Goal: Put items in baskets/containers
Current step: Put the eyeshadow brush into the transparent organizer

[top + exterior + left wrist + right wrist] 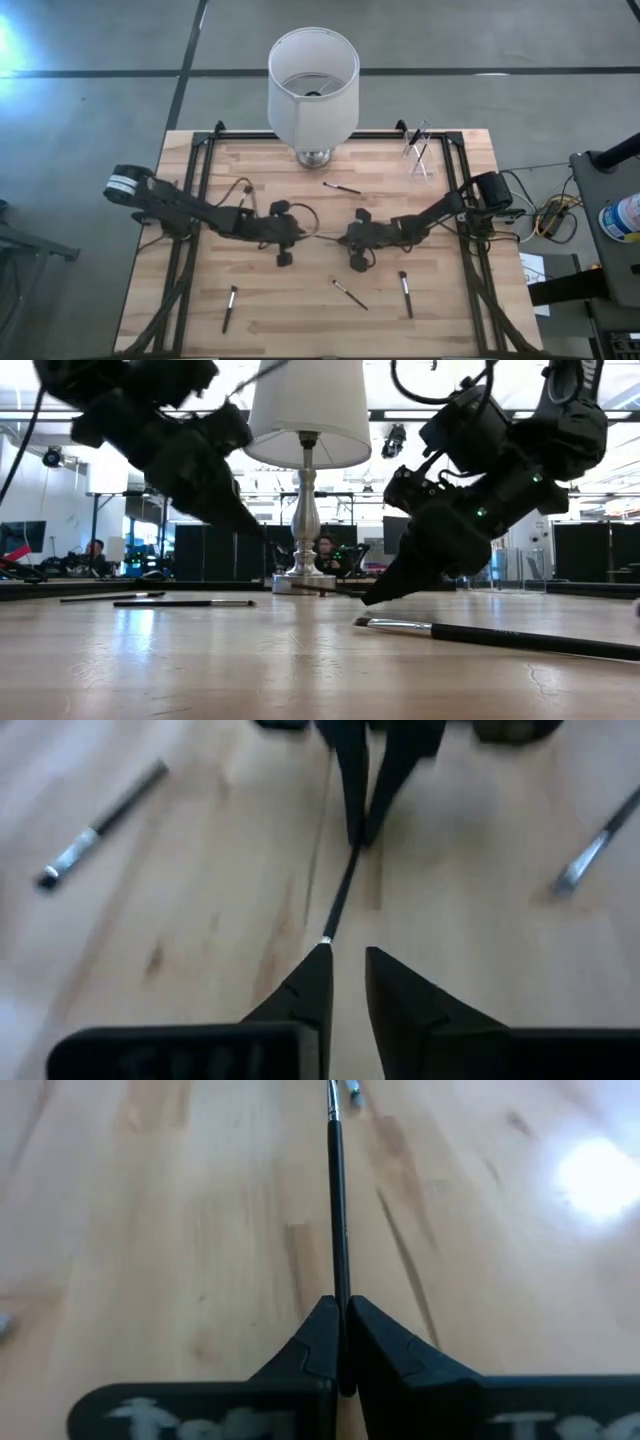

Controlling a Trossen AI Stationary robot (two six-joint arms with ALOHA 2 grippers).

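Right hand (340,1342) clamps brush (337,1210) handle; left hand (345,982) parted at its tip.

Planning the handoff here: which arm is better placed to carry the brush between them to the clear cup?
Right. The right gripper is shut on the brush, the clear cup stands on the right arm's side, and the left gripper is open.

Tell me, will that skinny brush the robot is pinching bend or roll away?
Probably not bend: the brush runs straight out from the right end effector, shut on its handle, with no sag. It looks very light, being so thin. It is round and slim, so it would likely roll on the smooth wooden table if dropped. The left end effector stands open at its other end.
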